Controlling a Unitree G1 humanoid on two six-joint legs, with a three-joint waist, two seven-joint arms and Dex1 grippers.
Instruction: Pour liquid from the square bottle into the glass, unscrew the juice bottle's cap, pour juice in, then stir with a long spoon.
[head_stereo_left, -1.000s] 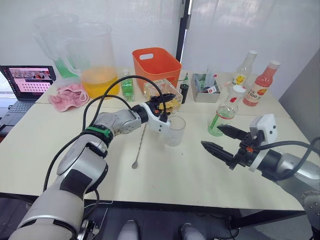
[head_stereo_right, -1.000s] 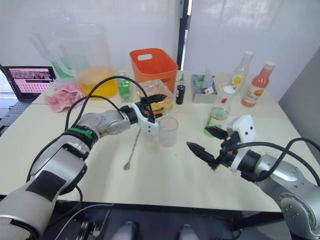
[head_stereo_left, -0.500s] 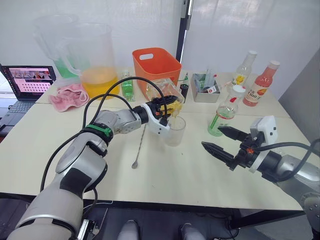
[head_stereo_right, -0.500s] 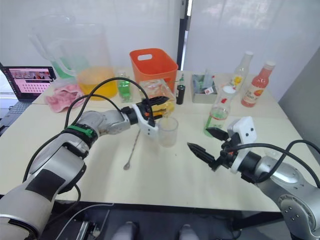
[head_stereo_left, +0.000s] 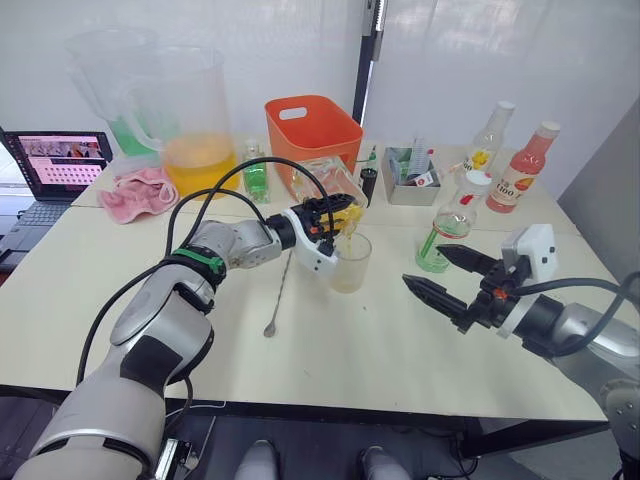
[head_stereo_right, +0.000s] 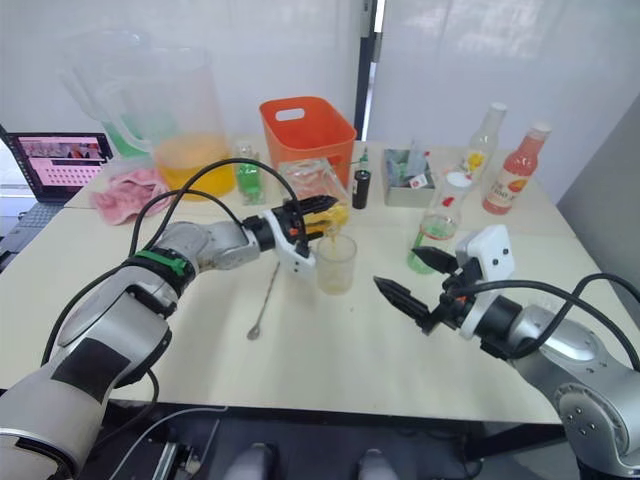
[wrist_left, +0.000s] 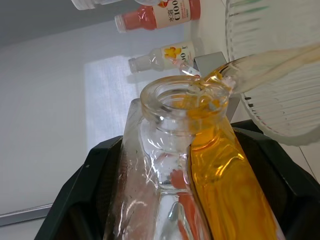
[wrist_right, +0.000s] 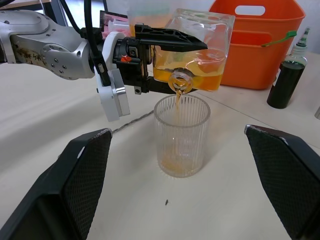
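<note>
From the head cameras, the left gripper is clamped on the square bottle, which is tipped well over so its neck points down toward the glass, its body slanting up and back toward the orange basket. A thin stream of yellow-orange liquid falls from the mouth into the glass, which stands upright on the table with a little colour at its bottom. The long spoon lies flat on the table just left of the glass, its handle running away from the robot and its bowl at the near end. The juice bottle stands upright to the right, white cap on, and the right gripper hovers near it with its fingers spread apart, pointing left toward the glass. In the left wrist view, the bottle's open neck is seen end-on between the black fingers, liquid lying along one side and spilling over the lip. In the right wrist view, the bottle lies nearly horizontal above the glass, mouth facing down, with the stream entering the glass.
</note>
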